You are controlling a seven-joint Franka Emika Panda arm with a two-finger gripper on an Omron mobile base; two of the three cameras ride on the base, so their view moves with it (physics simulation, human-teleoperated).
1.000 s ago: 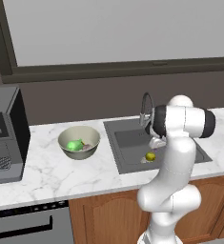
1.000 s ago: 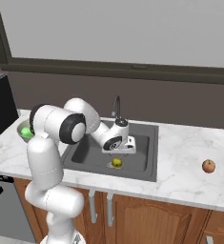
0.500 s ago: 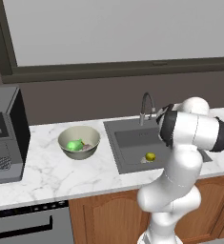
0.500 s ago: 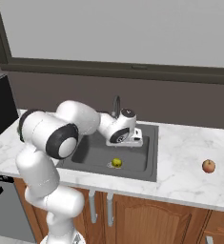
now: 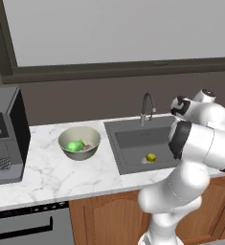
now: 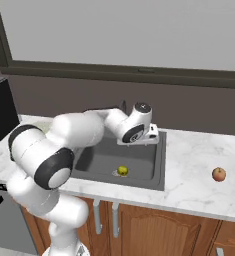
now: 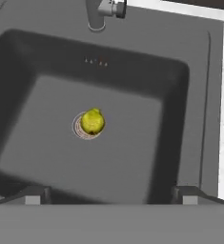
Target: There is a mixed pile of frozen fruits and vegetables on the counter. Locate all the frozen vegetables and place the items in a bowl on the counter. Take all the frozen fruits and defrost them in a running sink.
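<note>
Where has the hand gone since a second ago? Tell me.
Yes, it moved. The hand swung from over the sink middle toward its right rim, toward the red fruit.

Even, soft light all round, no glare. Soft shading darkens the sink (image 7: 189, 95) walls; the fruit (image 7: 92, 121) casts almost no shadow. Flat rendered look, slightly soft edges, no distortion at the borders.

My left base view looks forward and down from behind the arm; sink (image 5: 140, 146) at centre right. My right base view faces the same sink (image 6: 121, 160) from the other side, centre frame. My hand view looks steeply down, close, into the sink (image 7: 108, 105).
</note>
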